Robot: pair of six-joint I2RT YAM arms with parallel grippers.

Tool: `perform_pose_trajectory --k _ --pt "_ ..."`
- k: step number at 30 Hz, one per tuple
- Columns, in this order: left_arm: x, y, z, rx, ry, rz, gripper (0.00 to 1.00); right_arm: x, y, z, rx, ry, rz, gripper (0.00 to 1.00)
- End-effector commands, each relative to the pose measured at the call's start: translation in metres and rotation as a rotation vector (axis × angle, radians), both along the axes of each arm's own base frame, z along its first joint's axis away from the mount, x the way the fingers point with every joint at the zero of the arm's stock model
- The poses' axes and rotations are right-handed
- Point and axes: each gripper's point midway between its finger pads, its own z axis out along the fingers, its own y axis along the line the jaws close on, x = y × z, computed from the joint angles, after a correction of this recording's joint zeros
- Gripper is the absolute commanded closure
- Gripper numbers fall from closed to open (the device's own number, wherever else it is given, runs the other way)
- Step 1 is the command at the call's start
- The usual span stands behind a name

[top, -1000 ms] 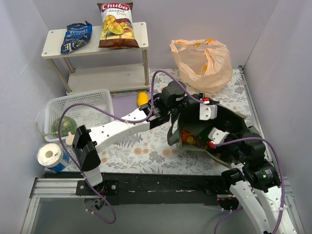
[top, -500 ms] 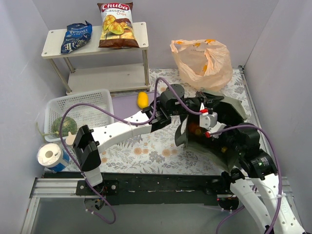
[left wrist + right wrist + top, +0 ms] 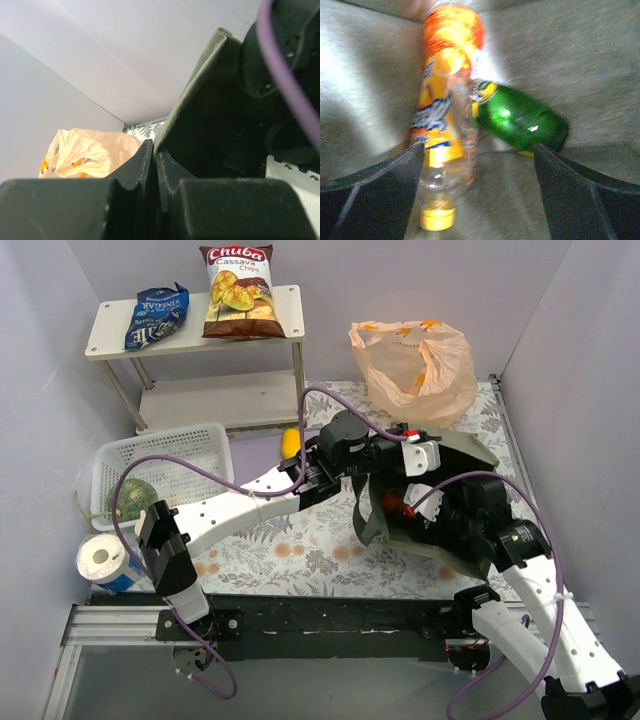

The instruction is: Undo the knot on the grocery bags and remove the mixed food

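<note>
The peach-orange grocery bag (image 3: 412, 370) stands at the back of the table, also seen in the left wrist view (image 3: 85, 152); I cannot make out its knot. My left gripper (image 3: 385, 455) (image 3: 154, 147) is shut on the rim of an olive-green tote (image 3: 470, 455) (image 3: 192, 85). My right gripper (image 3: 400, 508) (image 3: 479, 150) is open inside the tote. An orange drink bottle (image 3: 445, 115) lies between and beyond its fingers, and a green bottle (image 3: 520, 117) lies behind. The chips bag (image 3: 237, 292) and a dark-blue snack bag (image 3: 157, 315) lie on the shelf. A yellow fruit (image 3: 291, 443) lies beside the basket.
A white two-level shelf (image 3: 290, 315) stands at the back left. A white basket (image 3: 205, 440) holding a green melon (image 3: 132, 498) sits at the left. A paper roll (image 3: 103, 560) is at the near left corner. Grey walls close in both sides.
My right gripper has pushed further into the tote, toward the left. The left gripper kept its hold on the rim and shifted slightly, and the tote's mouth moved with it.
</note>
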Motion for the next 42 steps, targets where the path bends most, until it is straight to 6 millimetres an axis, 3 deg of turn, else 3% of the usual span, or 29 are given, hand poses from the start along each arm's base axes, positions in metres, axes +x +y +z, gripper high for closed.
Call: perform_pose_trajectory --k 1,3,9,14,16,17,18,19,20,22,24,26,27,28,29,30,31,32,33,34,35,37,38,40,41,42 --pt "-0.03 0.024 0.082 -0.2 -0.046 -0.06 1.0 -0.031 -0.007 -0.017 -0.055 0.262 -0.017 0.01" --pt "-0.03 0.024 0.084 -0.214 -0.058 -0.061 1.0 -0.037 -0.016 -0.037 -0.083 0.321 -0.072 0.01" --pt "-0.031 0.023 0.079 -0.197 -0.015 -0.1 1.0 -0.01 -0.008 -0.068 -0.07 0.241 -0.06 0.01" --pt "-0.026 0.025 0.076 -0.18 -0.004 -0.092 1.0 -0.01 -0.005 -0.105 -0.089 0.434 -0.134 0.04" --pt "-0.023 0.026 0.077 -0.186 -0.004 -0.077 1.0 -0.013 -0.003 -0.108 -0.084 0.482 -0.141 0.19" --pt "-0.02 0.026 0.075 -0.183 -0.004 -0.071 1.0 -0.01 -0.001 -0.102 -0.078 0.467 -0.129 0.37" --pt "-0.018 0.026 0.074 -0.185 -0.006 -0.066 1.0 -0.01 -0.001 -0.097 -0.08 0.46 -0.119 0.49" --pt "-0.014 0.025 0.072 -0.184 -0.002 -0.054 1.0 -0.008 0.0 -0.089 -0.075 0.434 -0.107 0.62" --pt "-0.009 0.025 0.072 -0.189 0.0 -0.041 1.0 -0.005 0.0 -0.08 -0.088 0.403 -0.079 0.86" --pt "0.004 0.024 0.071 -0.211 0.024 -0.008 1.0 0.004 0.0 -0.041 -0.081 0.305 -0.047 0.99" --pt "0.024 0.026 0.078 -0.249 0.064 0.033 1.0 0.013 0.005 0.002 -0.092 0.165 0.05 0.99" --pt "0.054 0.021 0.06 -0.223 0.145 0.079 1.0 0.002 0.012 0.037 -0.073 0.042 0.165 0.99" --pt "0.062 0.023 0.071 -0.246 0.164 0.08 1.0 0.003 0.013 0.057 -0.106 -0.057 0.237 0.99" --pt "0.071 0.021 0.069 -0.259 0.23 0.084 1.0 -0.004 0.015 0.074 -0.098 -0.141 0.281 0.99" --pt "0.09 0.019 0.052 -0.238 0.276 0.11 1.0 -0.007 0.016 0.085 -0.115 -0.202 0.323 0.99" --pt "0.098 0.018 0.048 -0.238 0.308 0.113 1.0 -0.009 0.018 0.098 -0.149 -0.282 0.38 0.99" --pt "0.108 0.021 0.056 -0.262 0.339 0.114 0.99 -0.016 0.019 0.115 -0.153 -0.371 0.413 0.99" --pt "0.116 0.014 0.036 -0.224 0.391 0.105 0.96 -0.014 0.021 0.131 -0.159 -0.452 0.428 0.99" --pt "0.122 0.013 0.032 -0.216 0.423 0.101 0.87 -0.015 0.021 0.143 -0.17 -0.516 0.44 0.99" --pt "0.125 0.013 0.045 -0.232 0.432 0.085 0.76 -0.018 0.022 0.156 -0.198 -0.603 0.467 0.99" --pt "0.135 0.016 0.039 -0.23 0.511 0.094 0.53 -0.016 0.024 0.175 -0.206 -0.695 0.475 0.99" --pt "0.14 0.022 0.051 -0.26 0.556 0.074 0.24 -0.016 0.026 0.197 -0.267 -0.83 0.505 0.99" --pt "0.142 0.035 0.078 -0.31 0.556 0.058 0.17 -0.014 0.026 0.204 -0.292 -0.876 0.508 0.99" --pt "0.136 0.055 0.112 -0.34 0.532 0.01 0.03 -0.007 0.029 0.235 -0.315 -1.008 0.491 0.99" --pt "0.127 0.067 0.14 -0.36 0.503 -0.029 0.02 -0.004 0.03 0.245 -0.341 -1.055 0.494 0.99" --pt "0.12 0.075 0.15 -0.355 0.523 -0.057 0.02 -0.003 0.032 0.268 -0.342 -1.145 0.476 0.99"
